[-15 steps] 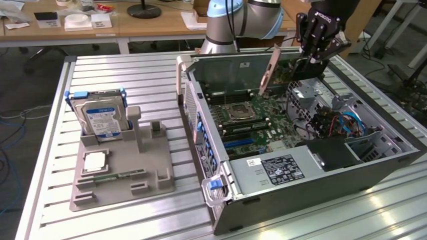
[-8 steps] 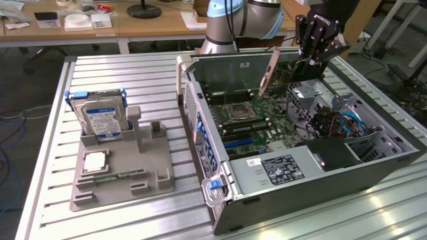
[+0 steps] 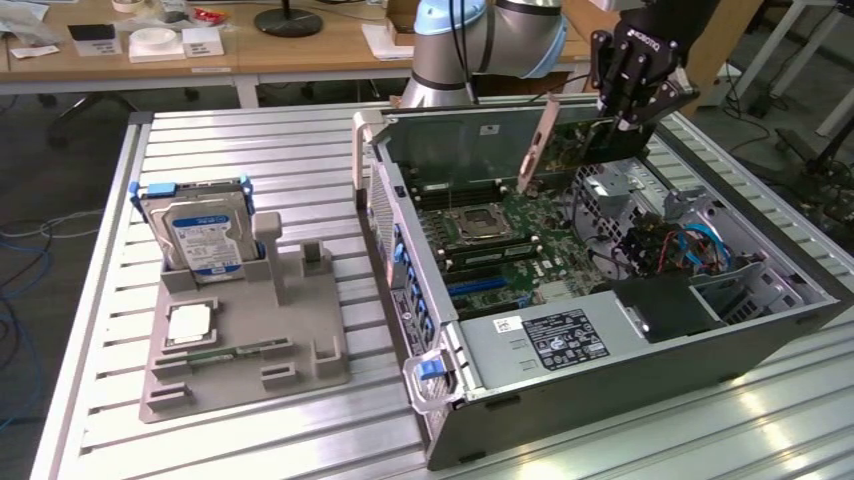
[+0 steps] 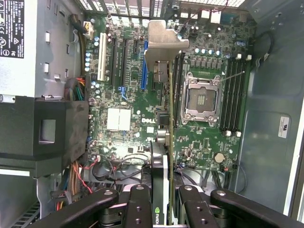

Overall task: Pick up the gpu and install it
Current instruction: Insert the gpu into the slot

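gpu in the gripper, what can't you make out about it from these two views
Wrist view: the gpu is seen edge-on, so its own body hides the connector edge.
Wrist view: the card covers the strip of motherboard beneath it, so the slot below cannot be told.
Exterior view: the body of the gripper hides where it meets the card.

Gpu (image 3: pixel 581 135) above the motherboard (image 3: pixel 534 265) in the case (image 3: pixel 641 380); hard drive (image 3: pixel 200 235) at the exterior view's left
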{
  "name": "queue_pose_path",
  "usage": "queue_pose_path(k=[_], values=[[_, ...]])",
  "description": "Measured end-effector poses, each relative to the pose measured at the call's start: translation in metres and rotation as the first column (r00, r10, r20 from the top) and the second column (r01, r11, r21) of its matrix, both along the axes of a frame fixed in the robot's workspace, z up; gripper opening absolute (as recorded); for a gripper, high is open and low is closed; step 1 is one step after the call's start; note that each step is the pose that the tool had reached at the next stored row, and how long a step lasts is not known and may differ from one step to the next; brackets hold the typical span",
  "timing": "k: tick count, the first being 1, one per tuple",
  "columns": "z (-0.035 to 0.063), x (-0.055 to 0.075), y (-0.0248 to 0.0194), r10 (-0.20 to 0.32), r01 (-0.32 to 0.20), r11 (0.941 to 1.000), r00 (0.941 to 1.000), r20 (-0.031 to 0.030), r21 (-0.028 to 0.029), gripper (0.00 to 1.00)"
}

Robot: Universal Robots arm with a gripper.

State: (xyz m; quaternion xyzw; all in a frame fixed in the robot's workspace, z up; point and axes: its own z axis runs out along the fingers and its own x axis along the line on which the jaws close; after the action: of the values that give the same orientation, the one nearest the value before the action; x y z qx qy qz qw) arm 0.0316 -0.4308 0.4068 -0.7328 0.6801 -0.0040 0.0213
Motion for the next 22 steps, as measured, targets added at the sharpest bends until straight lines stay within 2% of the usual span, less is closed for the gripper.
queue_pose_path(k=[22], values=[[-0.0111,0.000,0.0000,0.000,0.000,1.0000,1.0000,-0.0002,-0.0004,0.27]])
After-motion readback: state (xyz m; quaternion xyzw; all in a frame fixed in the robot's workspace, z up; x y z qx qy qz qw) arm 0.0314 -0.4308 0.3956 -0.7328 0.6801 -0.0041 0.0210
